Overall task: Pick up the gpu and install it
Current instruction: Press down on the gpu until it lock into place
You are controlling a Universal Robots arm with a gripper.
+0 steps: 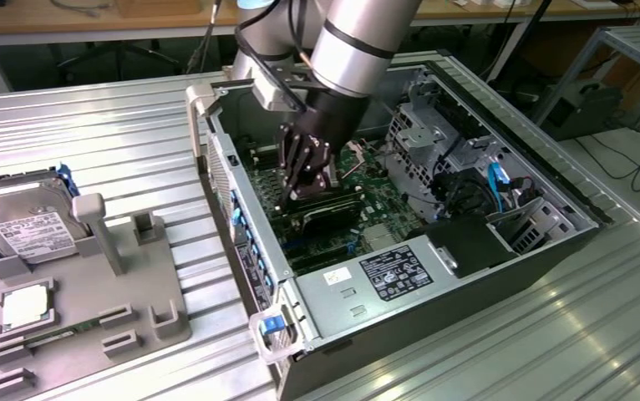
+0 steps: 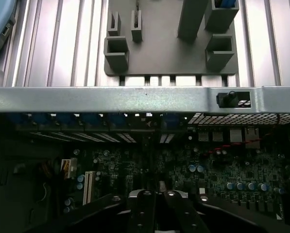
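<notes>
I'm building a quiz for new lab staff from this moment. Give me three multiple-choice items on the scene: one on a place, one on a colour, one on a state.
1. Where is the gripper?
A. inside the open computer case
B. over the grey holder tray
C. above the floor

2. What colour is the label on the hard drive?
A. red
B. white
C. green

3. How do the gripper's fingers stand?
A. wide open
B. shut
C. removed

Answers: 1 A, the arm reaches down over the motherboard, by the gpu; 2 B, the label is pale white with dark print; 3 B, the fingers sit pressed together.
</notes>
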